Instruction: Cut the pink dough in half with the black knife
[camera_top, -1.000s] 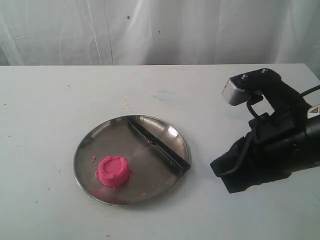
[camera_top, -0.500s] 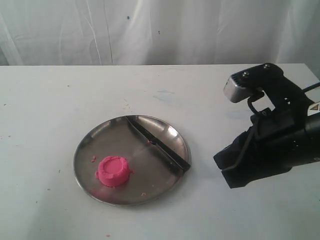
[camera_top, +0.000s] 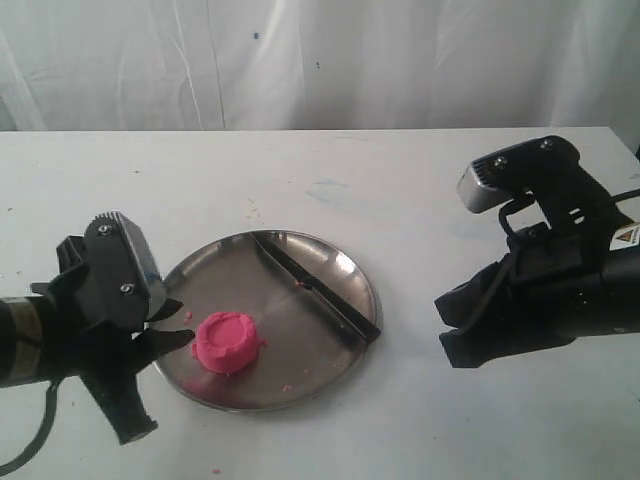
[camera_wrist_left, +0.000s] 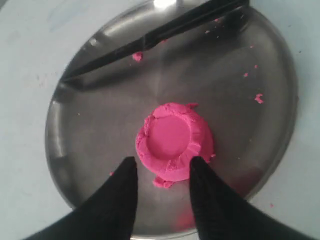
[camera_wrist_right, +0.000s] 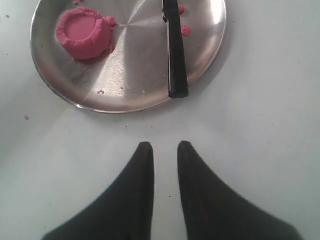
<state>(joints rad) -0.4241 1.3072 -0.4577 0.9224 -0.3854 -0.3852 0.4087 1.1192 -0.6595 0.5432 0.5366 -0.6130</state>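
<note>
Our left gripper has its two black fingers spread well apart and holds nothing. The pink dough, a round puck with a dished top, sits just ahead of the tips. Its near edge reaches into the gap between them. We cannot tell whether either tip touches it.

Our right gripper has only a narrow slit between its fingers, and nothing is in it. It hangs over the white table, short of the rim of the steel plate.

The black knife lies flat across the plate. The butt of its handle rests at the rim nearest the right fingers, clear of them, and its blade runs to the far rim.

The dough is on the plate, on the opposite side from the knife and well apart from it. A few pink crumbs lie beside the blade.
</note>
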